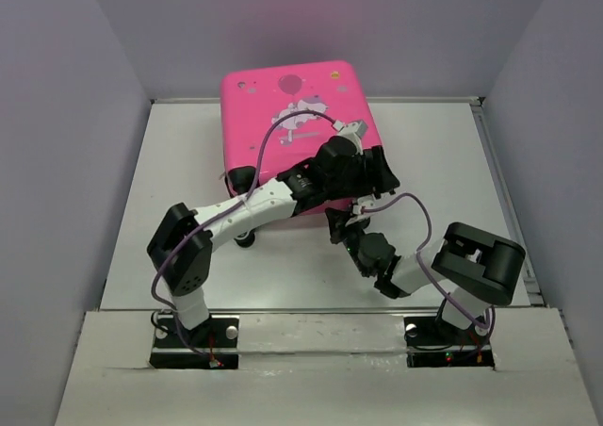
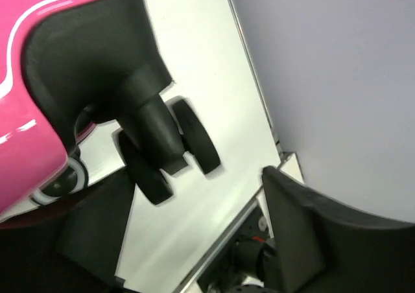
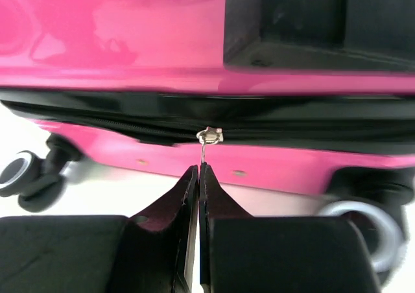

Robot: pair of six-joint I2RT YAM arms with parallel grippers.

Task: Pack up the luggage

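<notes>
The hot-pink luggage (image 1: pixel 287 115) lies flat and closed on the table, printed lid up. My right gripper (image 1: pixel 341 226) is at its near side, shut on the small metal zipper pull (image 3: pixel 209 137), with the fingertips (image 3: pixel 192 176) pinching the tab just below the black zipper line. My left gripper (image 1: pixel 372 176) is over the luggage's near right corner, open and empty. In the left wrist view its fingers (image 2: pixel 305 234) stand wide apart next to a black double wheel (image 2: pixel 168 147) and the pink shell (image 2: pixel 26 79).
The white table (image 1: pixel 170 181) is boxed in by grey walls at the back and both sides. Black wheels (image 3: pixel 26 173) stick out at the luggage's near edge. A raised rim (image 1: pixel 497 181) runs along the table's right side.
</notes>
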